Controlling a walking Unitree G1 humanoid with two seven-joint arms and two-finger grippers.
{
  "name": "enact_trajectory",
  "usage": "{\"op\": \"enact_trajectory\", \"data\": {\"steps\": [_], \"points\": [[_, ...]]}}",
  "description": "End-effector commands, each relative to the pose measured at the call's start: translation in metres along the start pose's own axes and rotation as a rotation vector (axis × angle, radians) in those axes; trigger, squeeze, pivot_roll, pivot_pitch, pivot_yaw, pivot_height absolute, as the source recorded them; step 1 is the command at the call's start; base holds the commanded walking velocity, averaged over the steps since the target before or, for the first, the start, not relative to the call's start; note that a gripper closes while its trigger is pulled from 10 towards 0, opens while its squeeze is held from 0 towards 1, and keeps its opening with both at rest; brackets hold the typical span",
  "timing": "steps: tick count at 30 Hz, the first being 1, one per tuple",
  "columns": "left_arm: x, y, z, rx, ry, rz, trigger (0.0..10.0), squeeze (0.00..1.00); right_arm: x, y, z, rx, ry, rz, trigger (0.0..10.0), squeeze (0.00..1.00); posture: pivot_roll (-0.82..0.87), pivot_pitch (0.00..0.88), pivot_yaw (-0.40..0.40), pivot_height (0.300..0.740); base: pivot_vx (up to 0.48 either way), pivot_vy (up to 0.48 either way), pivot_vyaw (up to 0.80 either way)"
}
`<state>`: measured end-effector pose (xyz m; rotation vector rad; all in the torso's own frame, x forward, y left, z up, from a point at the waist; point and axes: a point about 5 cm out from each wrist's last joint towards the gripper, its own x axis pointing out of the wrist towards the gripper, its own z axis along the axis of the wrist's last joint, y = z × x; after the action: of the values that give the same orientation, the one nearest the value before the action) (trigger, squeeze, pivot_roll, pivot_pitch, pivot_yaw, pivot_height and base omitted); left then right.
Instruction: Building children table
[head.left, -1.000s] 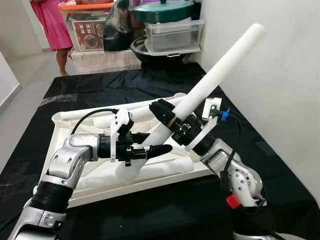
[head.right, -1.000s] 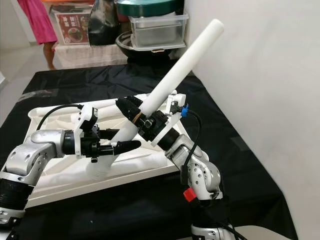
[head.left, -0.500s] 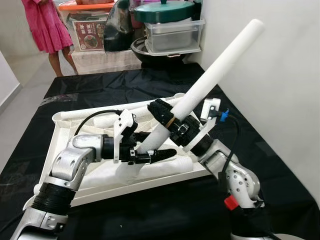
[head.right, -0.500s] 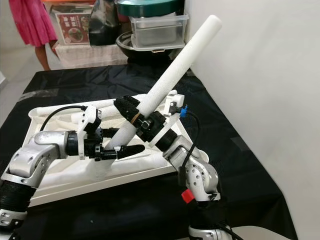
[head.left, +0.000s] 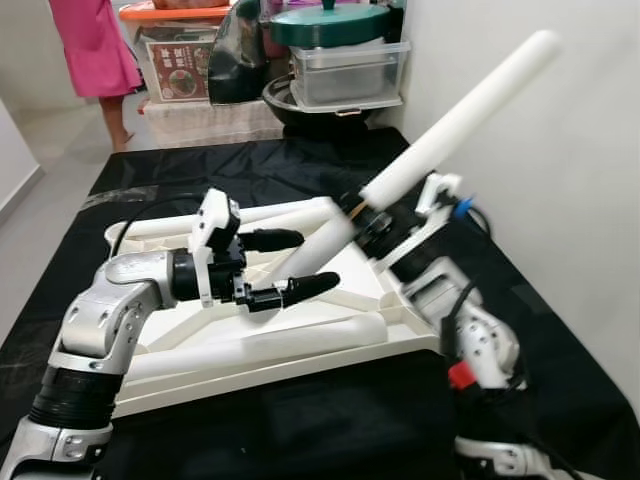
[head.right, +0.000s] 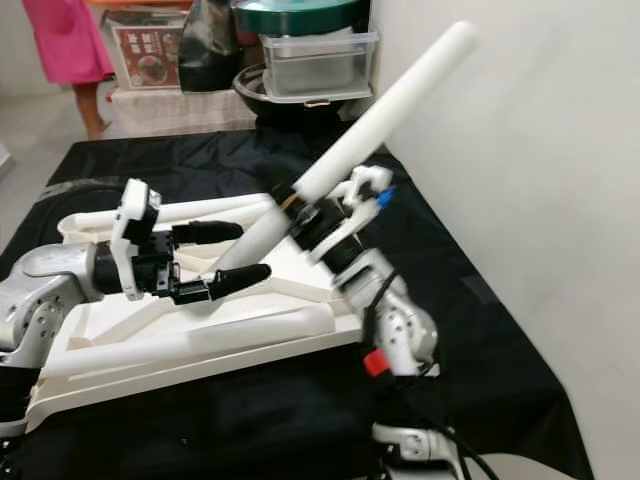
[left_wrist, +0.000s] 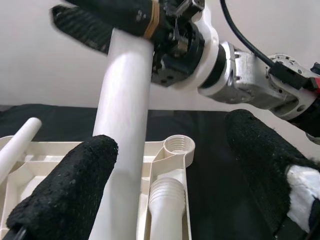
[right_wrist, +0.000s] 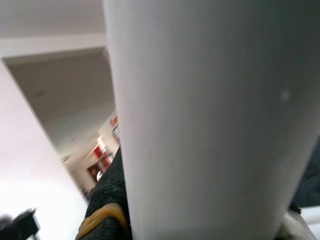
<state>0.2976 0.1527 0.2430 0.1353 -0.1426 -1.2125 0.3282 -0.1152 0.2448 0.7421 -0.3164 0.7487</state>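
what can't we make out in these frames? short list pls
- Right gripper: motion-blurred in both eye views, so where its fingers sit on the white leg is smeared.
- Lower end of the leg: hidden behind the left gripper in the eye views, so contact with the tabletop is unclear.
- Right wrist view: the leg blocks nearly everything.
- Person: cut off by the top edge.

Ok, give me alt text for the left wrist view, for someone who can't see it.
The right hand grips a white table leg that slants down between the left hand's open black fingers. Beneath lies the white tabletop, underside up, with a threaded corner socket and another leg resting beside it, on a black cloth.
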Motion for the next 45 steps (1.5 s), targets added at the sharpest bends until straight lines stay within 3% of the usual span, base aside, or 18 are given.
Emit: {"op": "enact_trajectory", "data": {"steps": [1,3,6,10,14,17,18,20,21,24,26,31,33,37,41,45], "points": [[-0.013,0.006,0.008,0.022,-0.037,0.084,10.0,0.0,0.003,-0.008,0.013,-0.008,-0.062,-0.053,0.0,0.0,0.01,0.0,-0.035,0.74,0.0,0.0,0.0],[-0.013,0.006,0.008,0.022,-0.037,0.084,10.0,0.0,0.003,-0.008,0.013,-0.008,-0.062,-0.053,0.0,0.0,0.01,0.0,-0.035,0.74,0.0,0.0,0.0],[-0.025,0.012,0.012,0.051,-0.074,0.21,10.0,0.0,0.006,-0.015,0.027,-0.05,-0.105,-0.097,0.0,0.0,0.02,0.0,-0.045,0.74,0.0,0.0,0.0],[-0.029,0.013,0.014,0.077,-0.075,0.285,10.0,0.0,0.01,-0.018,0.038,-0.111,-0.129,-0.125,0.0,0.0,0.02,0.0,-0.045,0.74,0.0,0.0,0.0],[-0.03,0.014,0.014,0.079,-0.075,0.307,10.0,0.0,0.01,-0.019,0.042,-0.132,-0.138,-0.137,0.0,0.0,0.02,0.0,-0.045,0.74,0.0,0.0,0.0],[-0.04,0.025,-0.002,0.013,-0.053,0.538,10.0,0.0,0.014,-0.024,0.076,-0.324,-0.204,-0.194,0.0,0.0,0.02,0.0,-0.048,0.74,0.0,0.0,0.0],[-0.04,0.025,-0.002,0.013,-0.053,0.538,10.0,0.0,0.014,-0.024,0.076,-0.324,-0.204,-0.194,0.0,0.0,0.02,0.0,-0.048,0.74,0.0,0.0,0.0],[-0.044,0.027,-0.019,-0.001,0.026,0.629,10.0,0.0,0.018,-0.015,0.086,-0.46,-0.178,-0.14,0.0,0.0,0.02,0.0,-0.048,0.74,0.0,0.0,0.0],[-0.044,0.027,-0.019,-0.001,0.026,0.629,10.0,0.0,0.018,-0.015,0.086,-0.46,-0.178,-0.14,0.0,0.0,0.02,0.0,-0.048,0.74,0.0,0.0,0.0],[-0.042,0.021,-0.033,0.032,0.128,0.616,10.0,0.0,0.024,0.0,0.09,-0.614,-0.11,-0.036,0.0,0.0,0.02,0.0,-0.05,0.74,0.0,0.0,0.0],[-0.04,0.019,-0.035,0.044,0.149,0.593,10.0,0.0,0.027,0.005,0.095,-0.64,-0.109,-0.005,0.0,0.0,0.02,0.0,-0.048,0.74,0.0,0.0,0.0],[-0.036,0.018,-0.034,0.029,0.142,0.563,10.0,0.0,0.032,0.017,0.097,-0.648,-0.101,0.075,0.0,0.0,0.02,0.0,-0.045,0.74,0.0,0.0,0.0],[-0.03,0.014,-0.035,0.022,0.141,0.494,10.0,0.0,0.035,0.029,0.091,-0.652,-0.065,0.173,0.0,0.0,0.01,0.0,-0.038,0.74,0.0,0.0,0.0],[-0.027,0.011,-0.036,0.027,0.149,0.464,10.0,0.0,0.036,0.034,0.087,-0.658,-0.043,0.222,0.0,0.0,0.01,0.0,-0.038,0.74,0.0,0.0,0.0],[-0.024,0.005,-0.036,0.057,0.185,0.392,10.0,0.0,0.037,0.044,0.076,-0.659,0.084,0.368,0.0,0.0,0.0,0.0,-0.04,0.74,0.0,0.0,0.0],[-0.027,0.005,-0.031,0.076,0.187,0.362,10.0,0.0,0.037,0.051,0.067,-0.632,0.133,0.435,0.0,0.0,0.01,0.0,-0.046,0.74,0.0,0.0,0.0]]}}
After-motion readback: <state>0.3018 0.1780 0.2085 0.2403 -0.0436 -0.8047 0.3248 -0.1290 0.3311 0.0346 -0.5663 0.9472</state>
